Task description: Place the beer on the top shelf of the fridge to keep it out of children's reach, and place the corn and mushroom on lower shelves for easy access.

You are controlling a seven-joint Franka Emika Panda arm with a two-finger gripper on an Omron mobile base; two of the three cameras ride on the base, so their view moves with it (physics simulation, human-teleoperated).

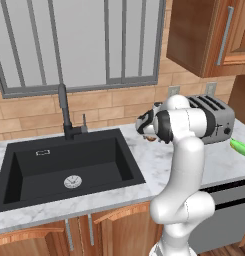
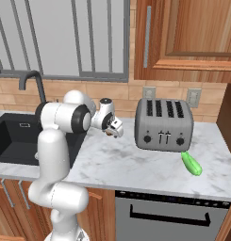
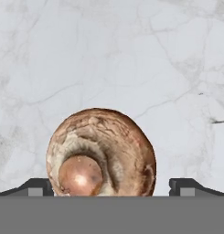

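The brown mushroom (image 3: 102, 151) lies on the white marble counter (image 3: 131, 55), with my open gripper (image 3: 111, 189) straddling it. One fingertip stands on each side of it, the right one (image 3: 182, 187) with a small gap. From the base cameras, the gripper (image 1: 148, 134) (image 2: 112, 132) points down at the counter between sink and toaster, and a sliver of the mushroom (image 1: 151, 138) (image 2: 109, 133) shows under it. The green corn (image 1: 241, 146) (image 2: 192, 163) lies on the counter in front of the toaster's right side. The beer and the fridge are out of view.
A grey four-slot toaster (image 1: 214, 117) (image 2: 164, 124) stands right of the gripper. The black sink (image 1: 69, 165) (image 2: 13, 136) with its dark faucet (image 1: 64, 112) is to the left. Wooden wall cabinets (image 2: 183, 37) hang above, and a dishwasher front (image 2: 169, 216) sits below the counter.
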